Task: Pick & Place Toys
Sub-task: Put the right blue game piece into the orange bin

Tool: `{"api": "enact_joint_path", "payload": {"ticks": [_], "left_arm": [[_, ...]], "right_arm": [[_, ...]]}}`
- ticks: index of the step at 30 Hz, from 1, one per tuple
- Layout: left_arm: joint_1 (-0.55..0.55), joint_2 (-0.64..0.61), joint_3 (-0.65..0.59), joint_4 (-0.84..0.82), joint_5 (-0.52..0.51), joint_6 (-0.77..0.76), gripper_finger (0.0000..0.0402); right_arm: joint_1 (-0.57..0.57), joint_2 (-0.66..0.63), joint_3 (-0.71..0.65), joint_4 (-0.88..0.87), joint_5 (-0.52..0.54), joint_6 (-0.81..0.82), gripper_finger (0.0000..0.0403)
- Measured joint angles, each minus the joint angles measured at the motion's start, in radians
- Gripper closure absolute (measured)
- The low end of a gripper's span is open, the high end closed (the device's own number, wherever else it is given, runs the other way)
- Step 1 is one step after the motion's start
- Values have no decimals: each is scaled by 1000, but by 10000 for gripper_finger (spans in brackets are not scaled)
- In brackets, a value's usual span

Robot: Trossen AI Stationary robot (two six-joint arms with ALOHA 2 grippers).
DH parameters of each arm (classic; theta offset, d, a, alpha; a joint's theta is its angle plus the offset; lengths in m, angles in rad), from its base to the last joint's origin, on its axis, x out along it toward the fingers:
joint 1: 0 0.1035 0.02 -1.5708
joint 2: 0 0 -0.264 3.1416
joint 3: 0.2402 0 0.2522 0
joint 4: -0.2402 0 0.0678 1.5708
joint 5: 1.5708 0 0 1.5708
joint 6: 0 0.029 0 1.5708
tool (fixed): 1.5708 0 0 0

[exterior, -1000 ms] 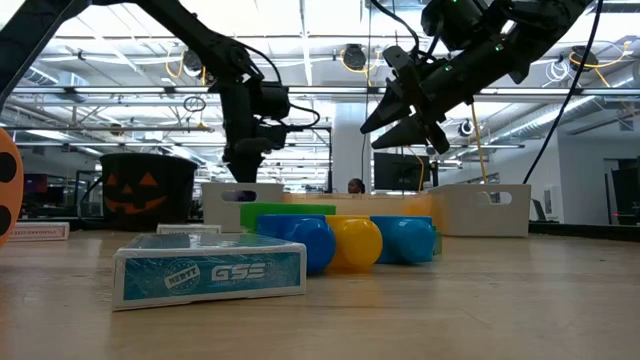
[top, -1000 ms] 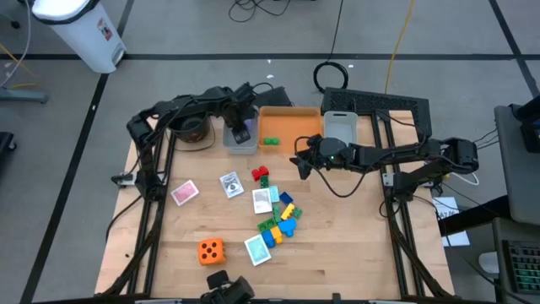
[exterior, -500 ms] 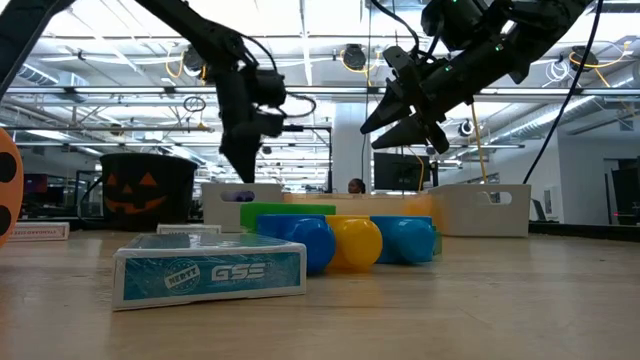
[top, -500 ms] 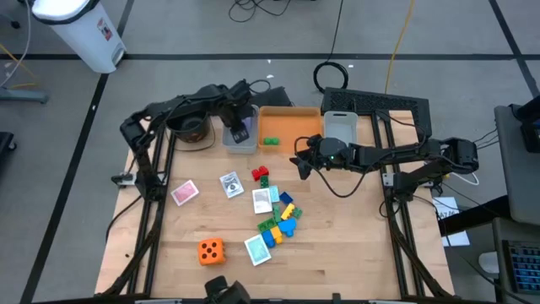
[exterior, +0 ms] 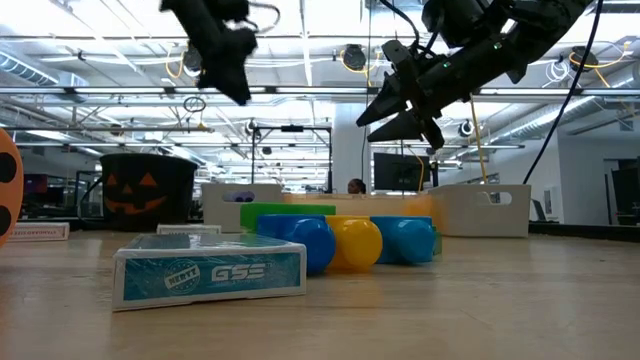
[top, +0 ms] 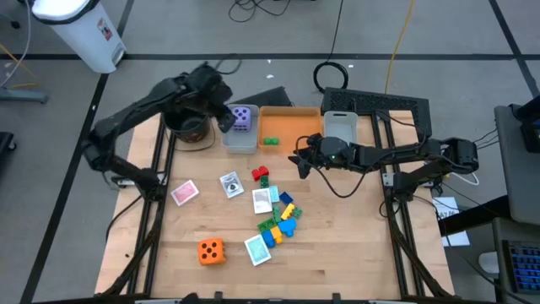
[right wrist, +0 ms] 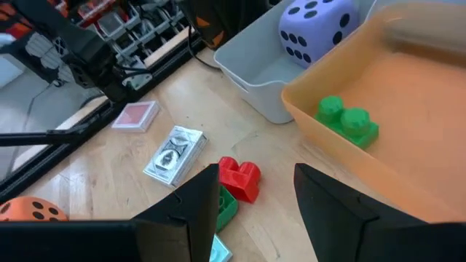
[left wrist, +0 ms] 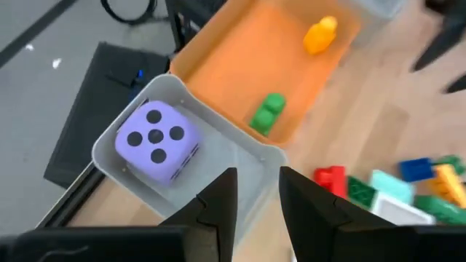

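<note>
From my screen the table (top: pixel 337 253) comes first. At its twelve o'clock edge stand the grey bin (top: pixel 240 139) and, touching it on the three o'clock side, the orange bin (top: pixel 287 128). The purple die (top: pixel 242 118) lies inside the grey bin, and one green brick (top: pixel 270 140) lies in the orange bin.

The left gripper (top: pixel 224 121) hangs above the table just at nine o'clock of the grey bin. In its wrist view the fingers (left wrist: pixel 218 207) stand a little apart with nothing between them, so I judge that this arm has no load.

The right gripper (top: pixel 300 160) hovers near the centre, at six o'clock of the orange bin. Its fingers (right wrist: pixel 196 211) are apart and empty too.

The orange die (top: pixel 211 251) sits near the seven o'clock corner. The pile of bricks (top: pixel 280 218) is near the centre, the red brick (top: pixel 260 175) a little toward twelve o'clock from it, and the cards (top: pixel 229 183) lie around them.

I think the step in hand is choosing the next toy (most toys are not yet sorted). The next move asks the right gripper to descend on a brick in the pile, with the fingers on two opposite sides.
</note>
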Motion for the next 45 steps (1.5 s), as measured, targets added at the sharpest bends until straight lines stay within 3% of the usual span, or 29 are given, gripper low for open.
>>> {"api": "enact_joint_path", "payload": {"ticks": [3,6,11,20,26,29,35,40,45], "left_arm": [[-6,-65,0,-18,56,-22,295],[-30,-122,-11,-32,108,-20,295],[-111,-219,-149,21,126,-50,295],[-292,-357,-552,382,133,-284,295],[-390,-370,-712,540,133,-373,295],[-423,-370,-746,593,130,-399,295],[-456,-370,-759,634,99,-412,295],[-473,-370,-759,661,95,-431,295],[-491,-370,-758,665,95,-441,295]], "right_arm": [[2,0,0,36,-10,29,236],[2,0,0,103,-91,19,236],[13,0,44,93,-155,3,236],[98,0,248,-253,-100,-170,236],[215,17,375,-559,-102,-282,236],[287,32,396,-667,-109,-309,236],[425,159,396,-750,-231,-298,236],[494,280,400,-697,-229,-302,236],[492,352,397,-638,-229,-291,236]]}}
